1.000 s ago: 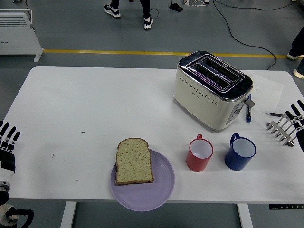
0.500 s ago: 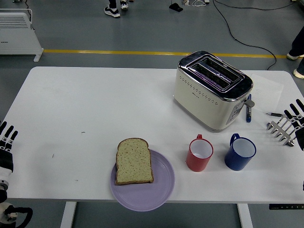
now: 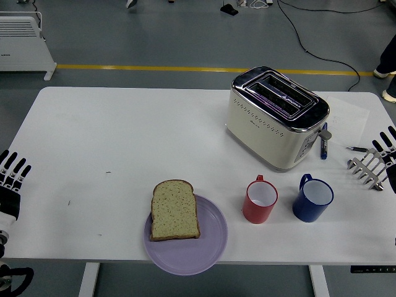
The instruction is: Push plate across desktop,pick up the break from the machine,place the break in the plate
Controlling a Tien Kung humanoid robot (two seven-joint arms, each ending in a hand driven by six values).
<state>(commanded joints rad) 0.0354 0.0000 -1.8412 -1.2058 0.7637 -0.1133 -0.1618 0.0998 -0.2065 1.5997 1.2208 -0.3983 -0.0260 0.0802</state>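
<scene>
The left hand, at the table's left edge, has its fingers straight and spread, holding nothing. The right hand, at the right edge, also shows straight, parted fingers with nothing in them, just behind a metal rack. A bread slice lies flat on the left part of a lilac plate, which sits at the near edge, left of and nearer than the toaster. The toaster, cream with a chrome top, stands right of centre, its slots empty. In front of it stand a red mug and, to the right, a blue mug. A blue pen lies just right of the toaster
</scene>
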